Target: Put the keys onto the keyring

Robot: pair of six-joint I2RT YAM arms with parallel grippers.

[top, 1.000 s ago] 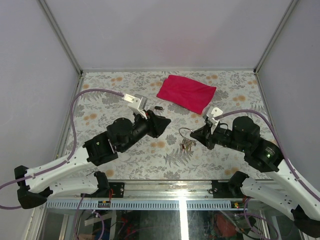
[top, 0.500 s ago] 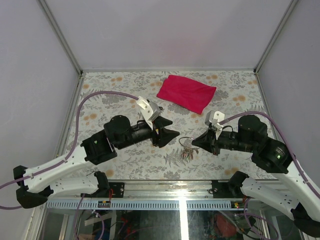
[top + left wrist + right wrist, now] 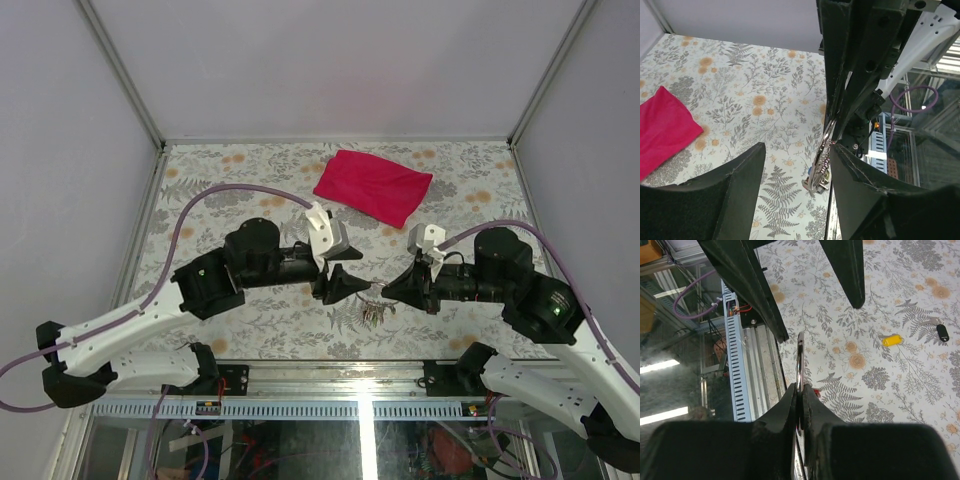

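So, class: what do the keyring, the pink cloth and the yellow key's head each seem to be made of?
Keyring: looks like polished metal. It is thin and silver, with bright glints along its edge.
Pink cloth: seems to be woven fabric, with a matte magenta surface and soft rumpled edges.
Yellow key's head: probably plastic, going by its smooth, even colour and slight sheen.

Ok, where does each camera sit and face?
Top external: above and behind the arms, looking down on the table; both arms show.
Left wrist: on that wrist, looks past its open left gripper at the keyring.
Right wrist: on that wrist, looks past the right gripper, shut on the keyring, toward the yellow key.
Shared: all three show the keyring.
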